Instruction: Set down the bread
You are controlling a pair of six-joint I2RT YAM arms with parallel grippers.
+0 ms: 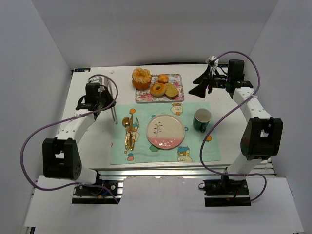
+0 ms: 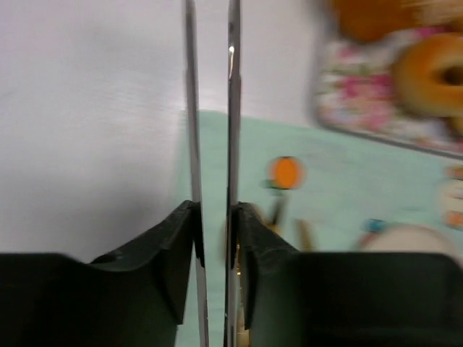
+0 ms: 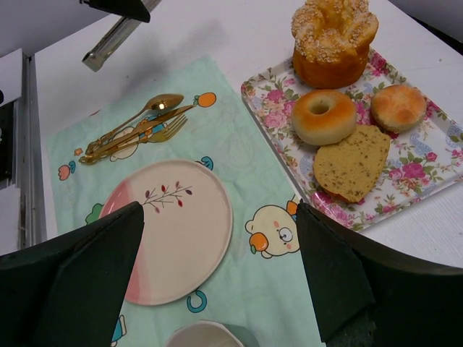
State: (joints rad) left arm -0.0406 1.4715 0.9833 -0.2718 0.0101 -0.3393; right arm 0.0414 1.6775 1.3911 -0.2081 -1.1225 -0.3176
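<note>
Plainly, all the bread sits on the floral tray (image 3: 427, 170) at the far side of the tabletop (image 3: 217, 29), at 12 o'clock from the pink-and-white plate (image 3: 181, 217). Seen from above, a tall sugar-topped brioche (image 3: 334, 40) stands at the tray's 10 o'clock corner. A ring doughnut (image 3: 329, 130) lies near the middle, a small round bun (image 3: 398, 107) at about 12 o'clock, and a flat seeded slice (image 3: 352, 165) at 3 o'clock, just beside the doughnut.

The plate rests on a pale green cartoon placemat (image 3: 239, 166). Gold cutlery (image 3: 134, 130) lies on the mat at the plate's 9 o'clock and a dark green mug (image 1: 202, 120) stands at its 3 o'clock.

The left claw (image 2: 215, 217) hangs at the plate's 10 o'clock, over the mat's left edge. It is clamped on a pair of metal tongs (image 2: 233, 116) – its fingers press the two blades close together, leaving a narrow gap between them.

The right claw (image 3: 218, 210) is up at roughly 1 o'clock from the plate, just right of the tray – its jaws are spread wide and grip nothing.
</note>
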